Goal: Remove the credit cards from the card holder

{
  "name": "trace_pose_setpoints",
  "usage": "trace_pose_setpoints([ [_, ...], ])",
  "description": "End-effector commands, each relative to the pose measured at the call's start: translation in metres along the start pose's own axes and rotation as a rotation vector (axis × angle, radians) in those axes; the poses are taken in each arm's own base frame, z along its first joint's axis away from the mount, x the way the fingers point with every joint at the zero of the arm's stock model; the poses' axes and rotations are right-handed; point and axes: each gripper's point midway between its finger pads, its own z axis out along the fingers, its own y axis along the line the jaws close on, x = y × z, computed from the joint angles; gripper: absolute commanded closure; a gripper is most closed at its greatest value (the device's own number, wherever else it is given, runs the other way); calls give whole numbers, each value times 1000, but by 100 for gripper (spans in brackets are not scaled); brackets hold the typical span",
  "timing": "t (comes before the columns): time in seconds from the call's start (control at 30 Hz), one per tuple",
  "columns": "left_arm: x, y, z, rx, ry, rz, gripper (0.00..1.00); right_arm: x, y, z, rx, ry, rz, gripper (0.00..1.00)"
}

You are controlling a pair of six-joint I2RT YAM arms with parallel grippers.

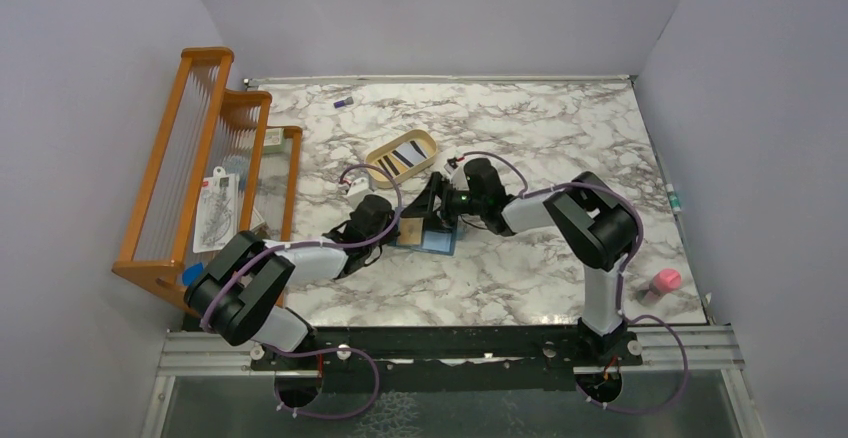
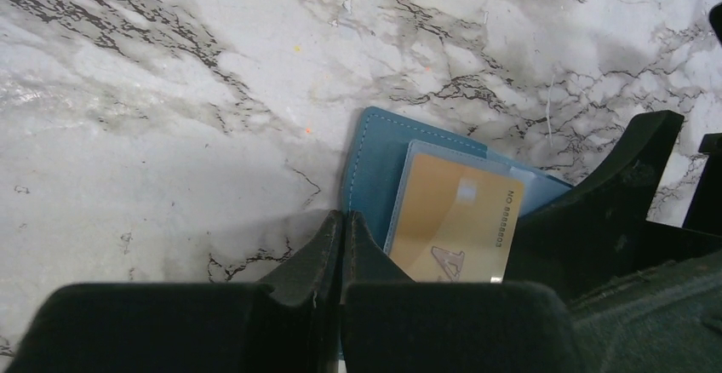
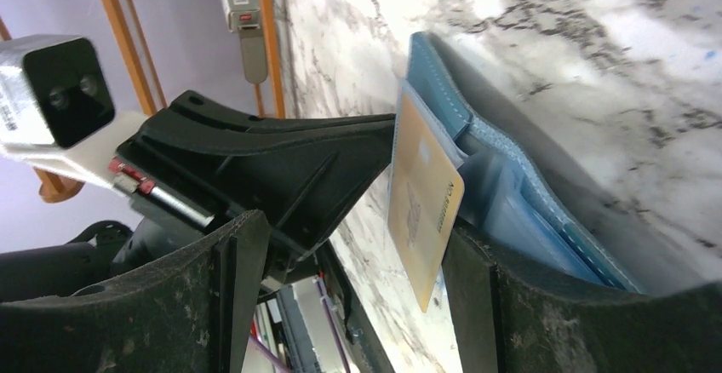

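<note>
Top external: striped plastic cards (image 1: pixel 405 155) are lying in a tan oval tray (image 1: pixel 373 165). At mid-table, one tan card (image 2: pixel 453 224) is poking from the teal bifold holder (image 2: pixel 373 160); right gripper (image 3: pixel 358 237) released astride it, left gripper (image 2: pixel 342 224) clenched.

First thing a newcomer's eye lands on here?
The tan card poking partly out of the teal card holder at mid-table. The open right gripper straddles it, and the shut left gripper sits at the holder's edge. Just behind, a tan oval tray holds striped cards, and an orange wooden rack stands along the left side.
</note>
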Motion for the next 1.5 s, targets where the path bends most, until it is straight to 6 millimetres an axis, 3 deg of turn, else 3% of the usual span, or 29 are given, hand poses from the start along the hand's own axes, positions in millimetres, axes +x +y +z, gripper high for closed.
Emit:
trace_pose_setpoints([
  [0.0,25,-9,-7,61,97,-12,100,12,62,-6,-149,10,-123,23],
  [0.27,27,-6,-8,56,97,-12,100,15,64,-17,-101,7,-186,23],
  [0.63,26,-5,-9,58,93,-13,100,22,25,-4,-42,37,-122,23],
  [1.0,28,-4,-9,56,97,-14,100,28,-11,-6,121,66,-112,27],
  [1.47,30,-1,-10,51,100,-13,100,18,11,-25,55,8,-143,43],
])
